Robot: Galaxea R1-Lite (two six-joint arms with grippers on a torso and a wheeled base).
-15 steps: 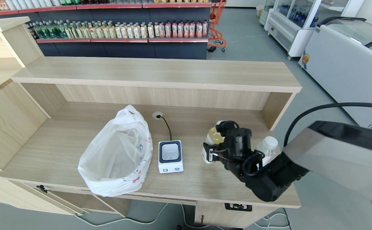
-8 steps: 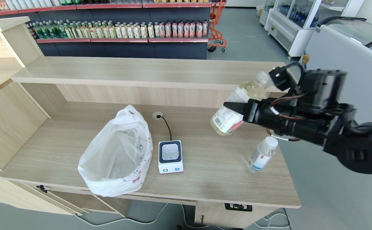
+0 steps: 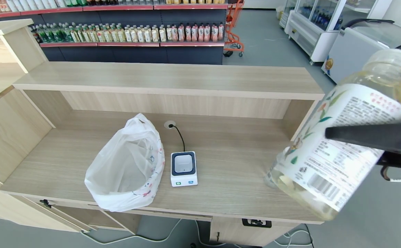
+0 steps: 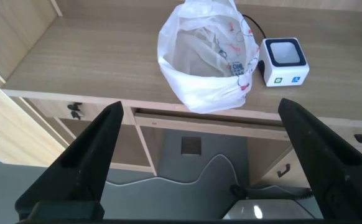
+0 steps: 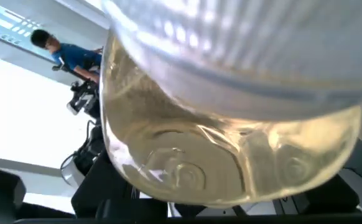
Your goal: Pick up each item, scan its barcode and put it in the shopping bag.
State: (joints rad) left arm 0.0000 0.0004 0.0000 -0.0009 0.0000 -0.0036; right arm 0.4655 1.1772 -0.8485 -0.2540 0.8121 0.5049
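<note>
We are pinching a tilted drink bottle [image 3: 334, 165] in the right gripper [image 3: 345, 136] jaws at near right | we are holding the left gripper [image 4: 196, 162] jaws spread | barcode scanner [image 3: 183, 168] sitting just right of shopping bag [image 3: 126, 165] on tabletop [image 3: 231, 172]

A white plastic shopping bag [image 3: 124, 165] sits on the left part of the light wooden counter [image 3: 228, 196], near the front edge. Just to its right stands a small white box-shaped barcode scanner [image 3: 183, 168]. A black cable [image 3: 180, 137] runs from behind the scanner to a round hole [image 3: 169, 124] farther back.

Over the counter's right end, a clear plastic bottle with a printed label [image 3: 341, 113] lies tilted in the right gripper [image 3: 334, 134], base towards the front edge. Behind its base stands what may be a second bottle [image 3: 272, 172], mostly hidden.

The left gripper [image 4: 199, 106] hangs before the counter's front edge, fingers spread, on the bag's side.
</note>
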